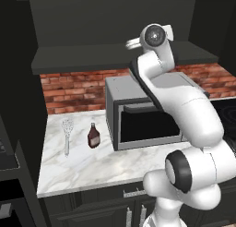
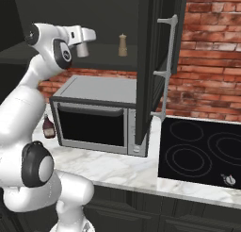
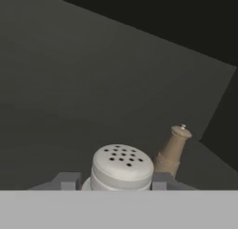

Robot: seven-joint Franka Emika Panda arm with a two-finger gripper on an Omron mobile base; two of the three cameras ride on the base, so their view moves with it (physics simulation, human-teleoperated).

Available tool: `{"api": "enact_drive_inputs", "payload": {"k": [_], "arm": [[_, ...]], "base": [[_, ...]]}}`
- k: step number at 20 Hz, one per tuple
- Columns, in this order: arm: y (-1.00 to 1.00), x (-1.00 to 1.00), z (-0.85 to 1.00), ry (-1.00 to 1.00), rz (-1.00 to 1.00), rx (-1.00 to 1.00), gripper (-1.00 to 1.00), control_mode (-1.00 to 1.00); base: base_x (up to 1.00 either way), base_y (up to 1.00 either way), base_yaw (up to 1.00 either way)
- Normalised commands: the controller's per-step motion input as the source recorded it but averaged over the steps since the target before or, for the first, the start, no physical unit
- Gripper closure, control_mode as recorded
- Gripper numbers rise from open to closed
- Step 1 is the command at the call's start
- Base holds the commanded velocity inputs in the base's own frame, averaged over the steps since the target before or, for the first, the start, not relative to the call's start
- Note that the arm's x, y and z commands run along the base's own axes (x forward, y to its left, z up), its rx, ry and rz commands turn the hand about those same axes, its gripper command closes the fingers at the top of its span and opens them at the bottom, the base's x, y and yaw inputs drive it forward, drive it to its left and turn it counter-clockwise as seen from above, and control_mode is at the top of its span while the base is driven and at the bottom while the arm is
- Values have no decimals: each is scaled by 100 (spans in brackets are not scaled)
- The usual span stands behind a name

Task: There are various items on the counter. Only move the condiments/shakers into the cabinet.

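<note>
The gripper (image 2: 84,46) sits in the upper left of the right base view, up at the level of the dark cabinet (image 2: 106,52), and its fingers are clamped on the pale grey shaker (image 2: 83,49). In the hand view the shaker (image 3: 122,167) stands at the bottom centre between the two dark finger tips, one touching each side. It is a short, pale grey-white cylinder with a slightly domed cap, a shallow groove under the cap and a cluster of small dark holes on top.

Just to the right of it in the hand view stands the tan wooden pepper mill (image 3: 173,151), waisted in the middle with a rounded head and a tiny metal knob. In the right base view the pepper mill (image 2: 123,45) stands upright on the cabinet ledge, near the shaker but apart from it, left of the open cabinet door (image 2: 153,61).

Down on the white marble counter (image 1: 87,164), in the left middle of the left base view, the dark red-brown bottle (image 1: 93,136) stands upright with its narrow neck, just left of the microwave (image 1: 138,113). The wire whisk (image 1: 67,134) lies to the left of the bottle, apart from it.
</note>
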Motion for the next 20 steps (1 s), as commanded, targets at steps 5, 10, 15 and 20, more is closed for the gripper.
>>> {"api": "enact_drive_inputs", "payload": {"k": [5, 10, 15, 20], "arm": [[-9, 53, -26, 7, 0, 0, 100, -100], [-29, 26, -26, -1, 3, 7, 100, -100], [-22, 20, -27, -5, 6, 11, 100, -100], [-10, 29, -10, -10, 7, 10, 100, -100]], "base": [[0, 0, 0], [0, 0, 0], [0, 0, 0], [0, 0, 0]]}}
